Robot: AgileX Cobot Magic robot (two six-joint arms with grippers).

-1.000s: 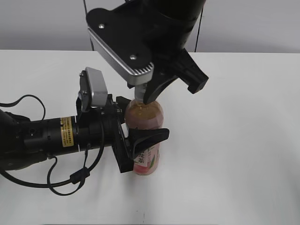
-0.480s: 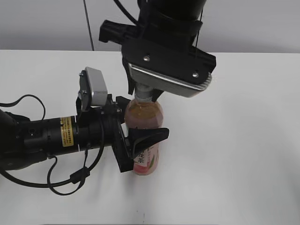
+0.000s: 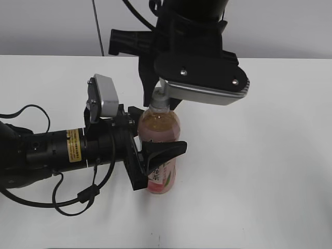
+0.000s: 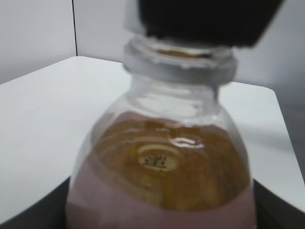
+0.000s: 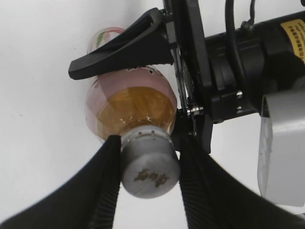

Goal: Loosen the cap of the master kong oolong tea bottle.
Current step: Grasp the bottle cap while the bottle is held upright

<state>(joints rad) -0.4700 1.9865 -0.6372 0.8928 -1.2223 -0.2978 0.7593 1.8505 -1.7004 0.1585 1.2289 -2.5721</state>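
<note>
1. The bottle (image 3: 158, 150) stands upright on the white table (image 3: 259, 155), near the middle, with the pink label on its lower part and amber tea inside.
2. The left gripper (image 3: 155, 155) comes in from the side, and its fingers (image 3: 165, 149) are closed around the body of the bottle. I think this grip is there so that the bottle cannot turn or fall while the top is twisted.
3. The right gripper (image 5: 145, 167) comes down from above. Its two fingers (image 5: 102, 183) press on both sides of the white cap (image 5: 148, 164), so it is gripping the cap.
4. The cap sits on the neck; I cannot tell if it is already loose.
5. To my judgement, the step in hand is the twisting of the cap. The risk is that the fingers slip on the ribbed side.
</note>
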